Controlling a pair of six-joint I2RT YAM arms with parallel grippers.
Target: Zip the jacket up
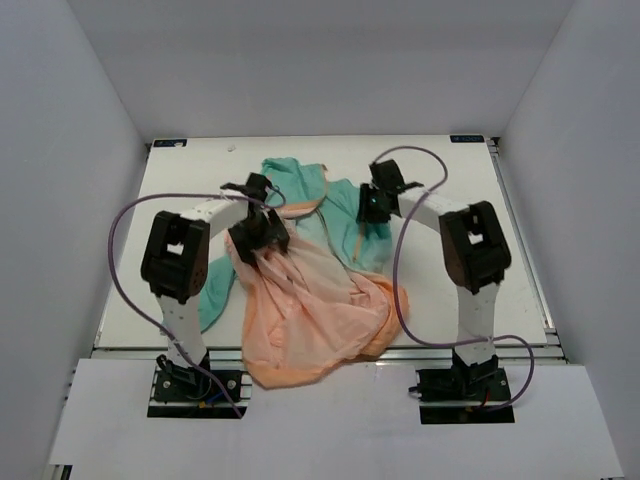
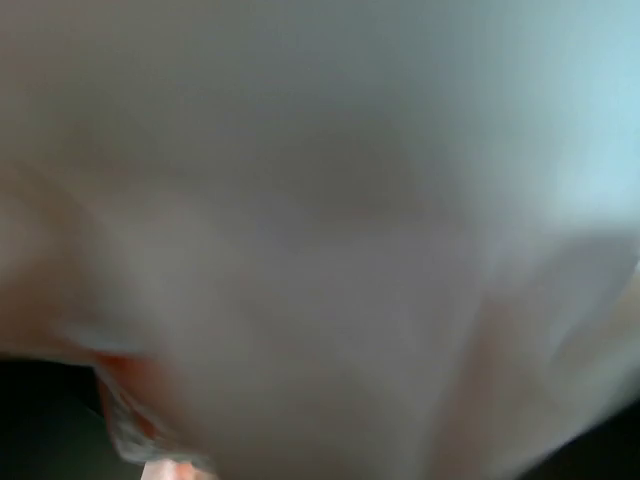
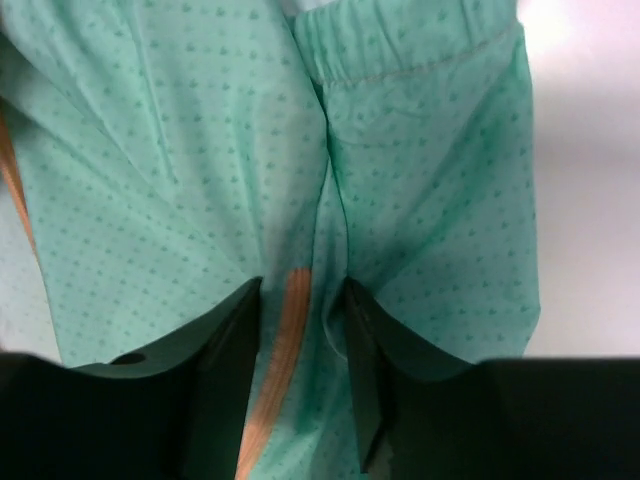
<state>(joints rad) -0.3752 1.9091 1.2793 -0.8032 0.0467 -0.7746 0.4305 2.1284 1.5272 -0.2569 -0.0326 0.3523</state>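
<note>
While bunched, jacket (image 1: 310, 300) between grippers.

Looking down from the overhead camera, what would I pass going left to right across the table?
Left arm's dark elbow block → left gripper bunching the jacket → right gripper → right arm's dark elbow block.

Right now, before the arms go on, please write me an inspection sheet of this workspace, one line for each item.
Surface: white table, bare at the left and right of the cloth.
Job's things: jacket crumpled, peach part hanging over the near edge, teal part toward the back; orange zipper not closed.
Clutter: nothing seen.
Grippers: left gripper is open in peach cloth, its wrist camera is covered; right gripper pinches teal cloth at the zipper.
Cables: purple cable loops beside each arm, free of the jacket.
Surroundings: white walls on three sides.
</note>
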